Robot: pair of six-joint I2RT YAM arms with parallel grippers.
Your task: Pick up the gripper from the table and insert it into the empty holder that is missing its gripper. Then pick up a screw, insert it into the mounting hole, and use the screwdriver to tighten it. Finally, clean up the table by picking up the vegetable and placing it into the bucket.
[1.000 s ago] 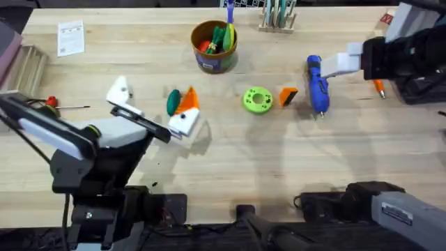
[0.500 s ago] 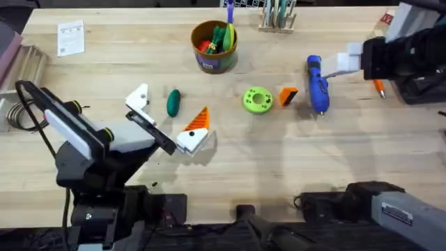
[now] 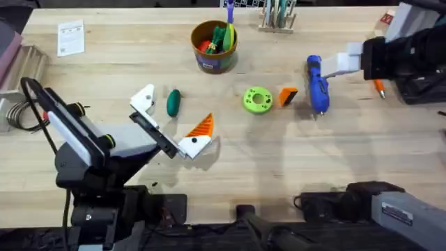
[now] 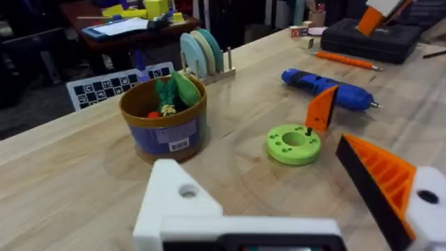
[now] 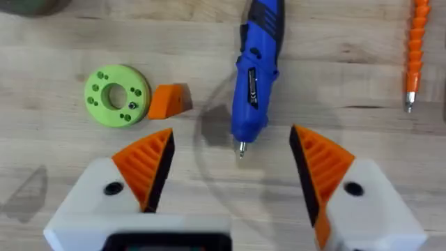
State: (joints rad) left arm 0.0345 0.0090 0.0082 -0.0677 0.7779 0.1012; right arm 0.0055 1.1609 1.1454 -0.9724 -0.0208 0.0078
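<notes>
The gripper's finger pad — a small orange wedge with a black face — lies on the wooden surface (image 3: pixel 279 160), just beside the lime-green disc (image 3: pixel 257 100) and near the blue screwdriver (image 3: pixel 318 85). It looks light and rigid, a hard plastic part with sloped faces that could slip, so pinching it across its flat sides seems the safest hold.

The left gripper (image 3: pixel 174 129) stands with its fingers spread wide and empty. One finger carries its orange pad; the other is the bare white holder (image 3: pixel 143 98), missing its wedge. The right gripper (image 5: pixel 230 164) hangs over the screwdriver's tip, fingers wide, holding nothing.

By count: one loose wedge, one green disc, one blue screwdriver, one dark green vegetable (image 3: pixel 173 102) lying near the holder, and one bucket (image 3: pixel 214 47) already holding a few toys. A dark speck on the disc may be a screw — too small to tell.
</notes>
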